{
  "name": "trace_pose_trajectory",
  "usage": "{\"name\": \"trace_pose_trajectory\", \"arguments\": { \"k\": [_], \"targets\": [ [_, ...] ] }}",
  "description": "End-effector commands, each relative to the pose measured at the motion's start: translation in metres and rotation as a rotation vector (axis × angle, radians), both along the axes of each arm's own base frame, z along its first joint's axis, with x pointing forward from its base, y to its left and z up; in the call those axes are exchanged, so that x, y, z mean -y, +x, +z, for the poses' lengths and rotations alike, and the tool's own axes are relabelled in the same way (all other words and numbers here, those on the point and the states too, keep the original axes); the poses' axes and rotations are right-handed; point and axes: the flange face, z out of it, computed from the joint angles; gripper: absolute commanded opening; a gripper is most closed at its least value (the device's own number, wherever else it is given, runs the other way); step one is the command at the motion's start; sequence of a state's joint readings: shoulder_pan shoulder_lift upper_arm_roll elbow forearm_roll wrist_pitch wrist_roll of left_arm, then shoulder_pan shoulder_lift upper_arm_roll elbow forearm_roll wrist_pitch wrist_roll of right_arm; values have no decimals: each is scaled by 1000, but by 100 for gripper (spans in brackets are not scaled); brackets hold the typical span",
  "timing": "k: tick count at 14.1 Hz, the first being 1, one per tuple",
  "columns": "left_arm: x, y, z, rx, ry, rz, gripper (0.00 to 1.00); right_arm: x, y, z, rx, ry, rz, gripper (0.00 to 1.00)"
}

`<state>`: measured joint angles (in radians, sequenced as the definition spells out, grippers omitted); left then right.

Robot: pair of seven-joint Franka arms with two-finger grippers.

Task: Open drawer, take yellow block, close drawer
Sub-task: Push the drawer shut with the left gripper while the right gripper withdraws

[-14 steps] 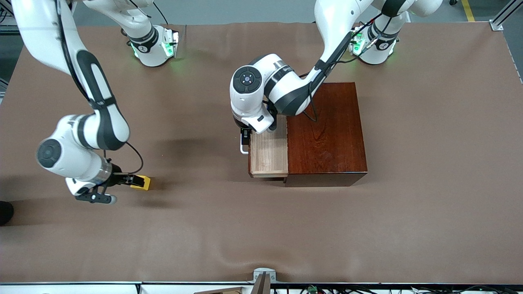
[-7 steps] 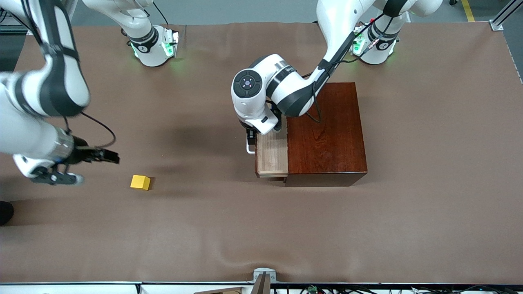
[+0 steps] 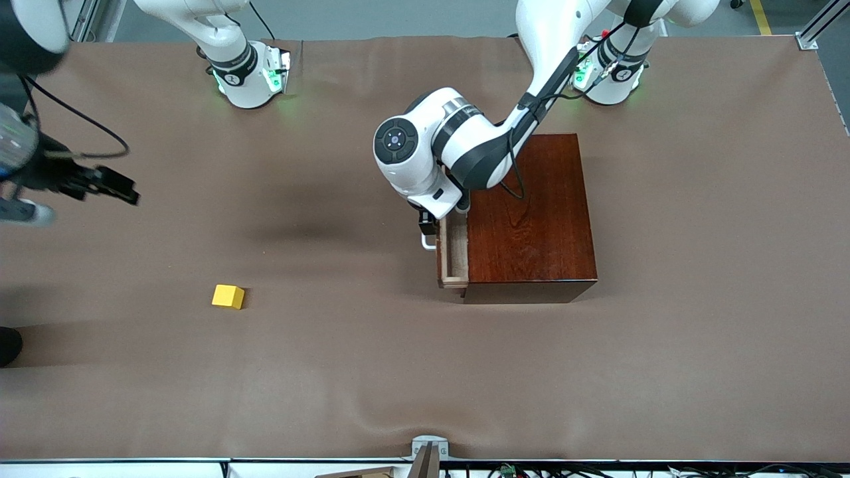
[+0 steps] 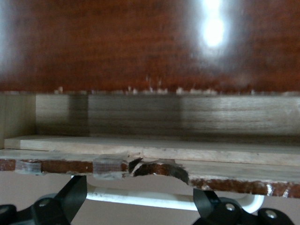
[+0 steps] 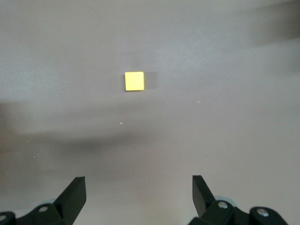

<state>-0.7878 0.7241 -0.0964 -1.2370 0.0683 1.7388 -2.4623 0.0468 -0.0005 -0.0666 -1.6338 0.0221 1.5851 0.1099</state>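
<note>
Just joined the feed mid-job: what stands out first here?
The yellow block sits alone on the table toward the right arm's end. The left gripper is at the white handle of the nearly shut drawer; the right gripper hangs open over bare table.

Right arm: enters from the upper left of the front view, its wrist at the far left edge, mid-height. Right gripper [image 3: 123, 192]: raised in the air, empty, fingers [image 5: 75, 194] spread wide apart.

Left arm: descends from the upper right of the front view, elbow bent, wrist at centre frame. Left gripper [image 3: 425, 229]: low, just below the wrist; fingers [image 4: 72, 197] spread, both along the white bar handle [image 4: 173, 202].
</note>
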Motion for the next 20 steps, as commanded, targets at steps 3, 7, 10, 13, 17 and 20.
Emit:
{"name": "trace_pose_trajectory", "arguments": {
  "k": [3, 7, 10, 13, 17, 20],
  "targets": [
    [-27, -5, -14, -20, 195, 15, 100, 37, -16, 18, 26, -31, 16, 100],
    [-46, 6, -20, -13, 277, 35, 100, 30, -16, 19, 23, -30, 30, 100],
    [-46, 10, -23, 9, 287, 33, 100, 19, -16, 19, 20, -33, 18, 100],
    [-27, 7, -8, 67, 220, 30, 100, 17, -16, 19, 21, -31, 19, 100],
    [-9, 8, 20, 137, 125, 4, 100, 19, -16, 19, 20, -29, 15, 100],
    [-23, 29, 51, 237, 164, -98, 100, 20, -16, 24, 24, -33, 16, 100]
  ]
}}
